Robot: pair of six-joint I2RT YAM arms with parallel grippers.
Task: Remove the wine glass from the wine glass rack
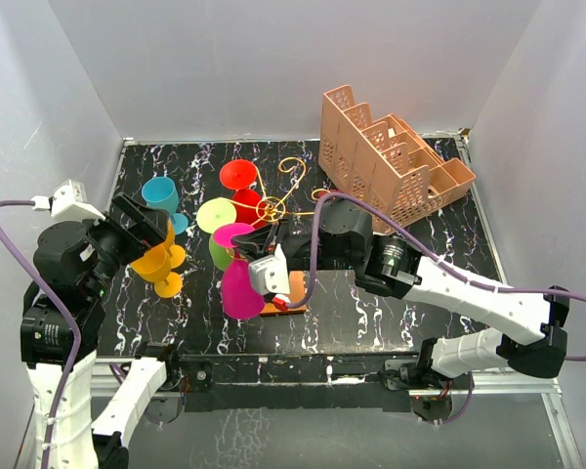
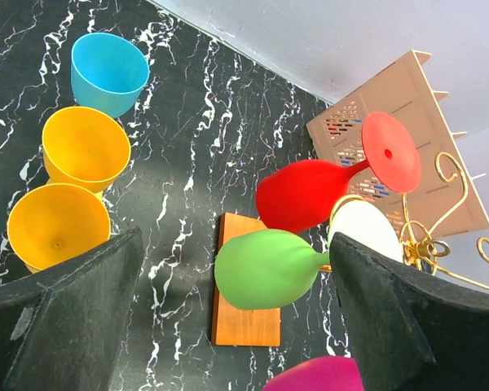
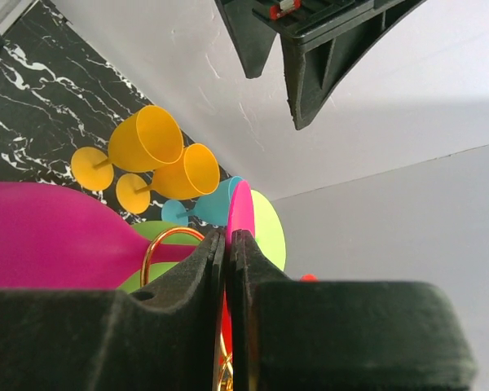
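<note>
Hidden: overhead, the right arm point(image 1: 449, 288) covers part of the wine glass rack point(image 1: 270, 207); whether the magenta wine glass point(image 1: 242, 285) hangs on a gold wire cannot be told.
Wine glass: at the rack's near side, foot pinched between the clenched right fingers point(image 3: 179, 309).
Left fingers point(image 2: 73, 318): spread wide, empty, beside yellow glasses point(image 2: 85, 147).
Left wrist only: the rack's orange base point(image 2: 244, 326) flat on the desk point(image 2: 187, 122).

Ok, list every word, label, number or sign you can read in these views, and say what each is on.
No text can be read in any view.
On the left arm: pale marks on a motor housing, too small to read.
On the right arm: similar marks, too blurred to read.
On the wine glass rack, the magenta wine glass and the salmon-pink crate: no lettering shows.
</note>
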